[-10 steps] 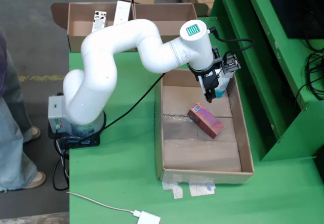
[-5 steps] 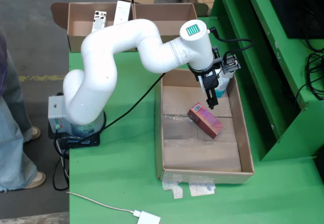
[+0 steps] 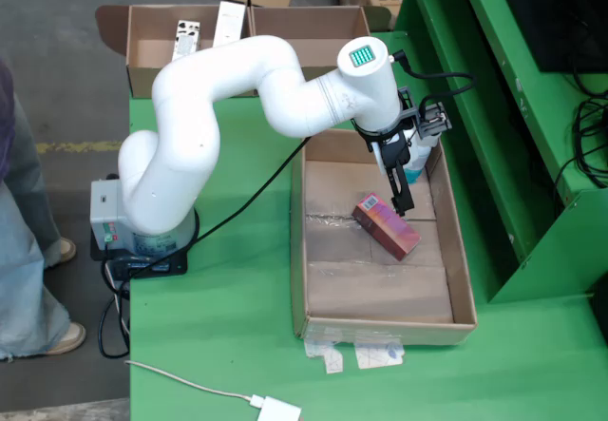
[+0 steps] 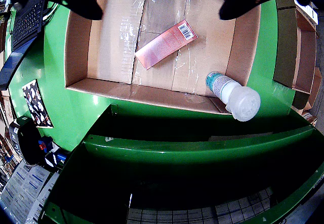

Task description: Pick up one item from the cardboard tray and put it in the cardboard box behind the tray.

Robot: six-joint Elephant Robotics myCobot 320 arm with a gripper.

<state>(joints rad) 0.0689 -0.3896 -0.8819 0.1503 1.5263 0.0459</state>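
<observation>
A flat pink-red carton [image 3: 386, 225] lies on the floor of the open cardboard tray [image 3: 380, 326]; it also shows in the wrist view [image 4: 165, 44]. A bottle with a white cap and teal label [image 4: 233, 96] leans in a tray corner; in the fixed view the bottle [image 3: 419, 160] is partly hidden behind the gripper. My gripper [image 3: 403, 197] hangs over the tray, just above the carton's far end. In the wrist view the gripper [image 4: 159, 9] is open and empty, its black fingers [image 4: 81, 1] wide apart. The cardboard box [image 3: 166, 36] stands behind the tray.
The box behind holds white items [image 3: 228, 24]. A green metal frame [image 3: 494, 136] runs along the tray's right side. A black cable [image 3: 256, 193] and a white adapter [image 3: 278, 410] lie on the green table. A person [image 3: 24, 212] stands at the left.
</observation>
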